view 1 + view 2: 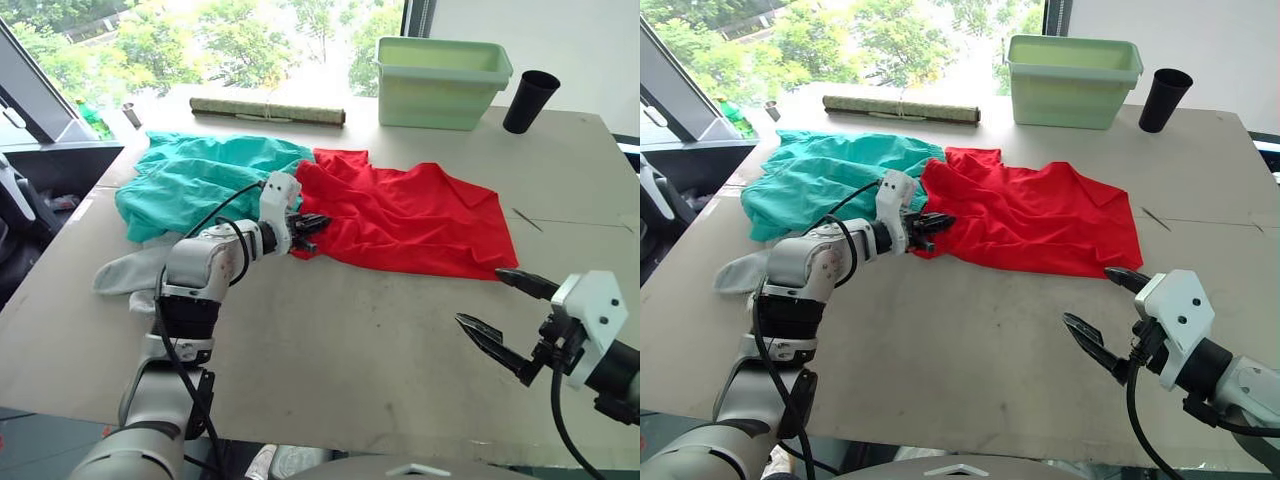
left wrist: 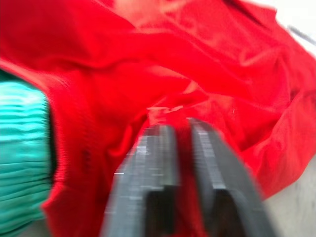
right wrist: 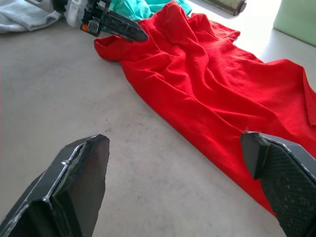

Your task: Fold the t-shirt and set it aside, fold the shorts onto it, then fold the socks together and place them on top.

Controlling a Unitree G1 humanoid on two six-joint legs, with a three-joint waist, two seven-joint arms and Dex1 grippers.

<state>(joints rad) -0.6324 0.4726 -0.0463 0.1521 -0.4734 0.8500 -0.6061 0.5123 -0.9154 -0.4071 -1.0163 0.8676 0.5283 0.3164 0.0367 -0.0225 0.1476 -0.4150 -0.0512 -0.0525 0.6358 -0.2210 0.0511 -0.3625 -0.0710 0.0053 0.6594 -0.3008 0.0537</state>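
While nothing is yet folded, the socks (image 1: 128, 272) lie at the table's (image 1: 330, 350) left edge beside the crumpled shorts (image 1: 195, 175), and the t-shirt (image 1: 410, 215) sprawls across mid-table. The left gripper (image 1: 308, 228) pinches the shirt's near-left edge, red cloth between its closed fingers; the right gripper (image 1: 505, 315) hovers spread wide and empty, near the shirt's right hem.

No text, label, brand, number or sign can be read anywhere in these views.
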